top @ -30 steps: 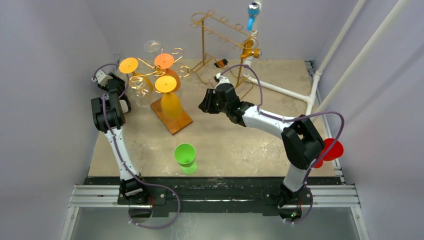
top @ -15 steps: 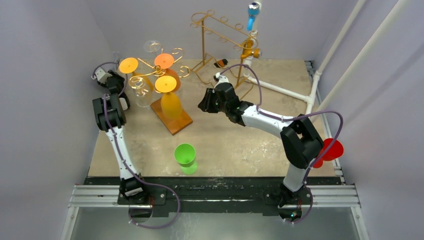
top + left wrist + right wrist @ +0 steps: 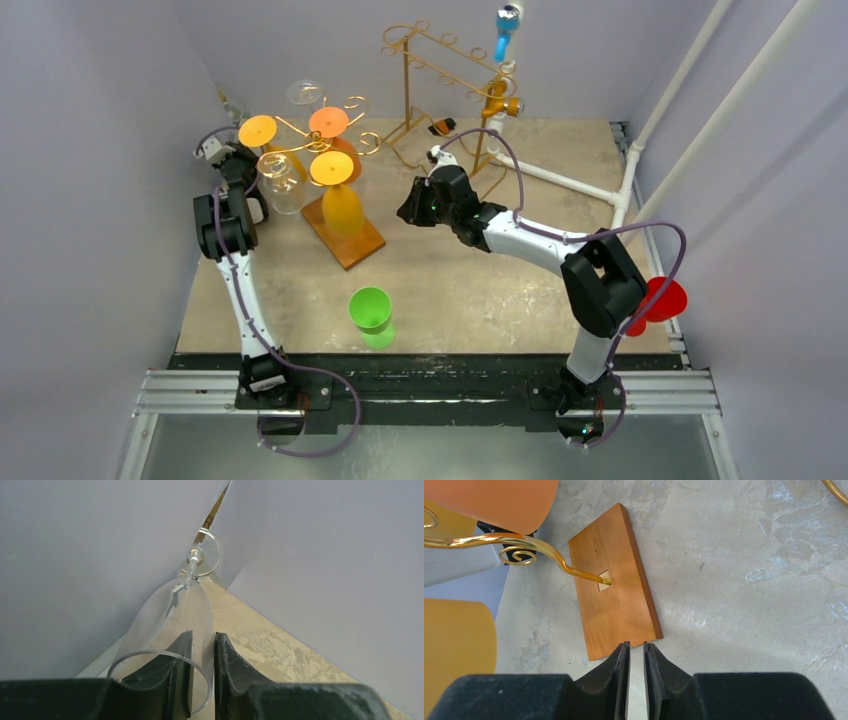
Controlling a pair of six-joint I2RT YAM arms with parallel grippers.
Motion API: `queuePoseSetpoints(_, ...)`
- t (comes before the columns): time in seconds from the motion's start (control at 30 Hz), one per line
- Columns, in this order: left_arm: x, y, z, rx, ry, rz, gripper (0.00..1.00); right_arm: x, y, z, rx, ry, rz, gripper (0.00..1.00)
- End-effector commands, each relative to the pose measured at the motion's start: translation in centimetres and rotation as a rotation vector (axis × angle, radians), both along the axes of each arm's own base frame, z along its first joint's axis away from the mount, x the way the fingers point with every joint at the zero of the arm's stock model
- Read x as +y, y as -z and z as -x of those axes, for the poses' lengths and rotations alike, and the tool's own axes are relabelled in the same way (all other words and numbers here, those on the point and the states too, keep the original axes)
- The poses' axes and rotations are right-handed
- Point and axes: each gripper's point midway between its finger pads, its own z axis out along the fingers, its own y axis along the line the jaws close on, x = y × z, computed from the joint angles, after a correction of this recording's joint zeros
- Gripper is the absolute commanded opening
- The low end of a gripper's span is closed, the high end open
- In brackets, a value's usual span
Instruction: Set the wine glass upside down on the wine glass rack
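Left tool (image 3: 202, 639) clamped on clear wine glass (image 3: 167, 611) rim wall, far-left bench corner. Glass long axis in line with tool, foot pointing away at far wall. Right tool (image 3: 636, 647) empty, slit-wide gap, beside wooden rack base (image 3: 611, 600).

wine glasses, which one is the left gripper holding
The clear wine glass by the left wall, off the rack, its rim pinched in the left gripper. Other clear glasses and orange glasses hang on the rack; the green glass stands on the table.
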Motion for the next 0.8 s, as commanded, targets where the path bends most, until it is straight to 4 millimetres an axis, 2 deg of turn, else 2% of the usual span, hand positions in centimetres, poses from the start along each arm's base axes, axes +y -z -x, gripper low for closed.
queuePoseSetpoints(0.0,2.3,-2.6,3.0,-0.035,-0.136,-0.044,0.0,0.7,-1.9,-0.9,-0.034,-0.003,-0.045,0.23)
queuePoseSetpoints(0.23,2.0,-4.8,4.9,-0.084,-0.181,-0.117,0.0,0.8,-2.1,-0.7,-0.03,-0.006,-0.051,0.2)
queuePoseSetpoints(0.43,-0.7,-6.6,5.5,-0.147,-0.102,-0.206,0.0,0.8,-2.1,-0.9,-0.029,0.001,-0.05,0.2)
queuePoseSetpoints(0.63,-2.7,-9.0,5.6,-0.231,-0.006,-0.252,0.0,0.9,-2.0,-1.1,-0.026,0.003,-0.046,0.18)
queuePoseSetpoints(0.77,-3.7,-9.7,5.2,-0.267,0.061,-0.262,0.0,1.1,-2.2,-1.0,-0.025,-0.008,-0.053,0.17)
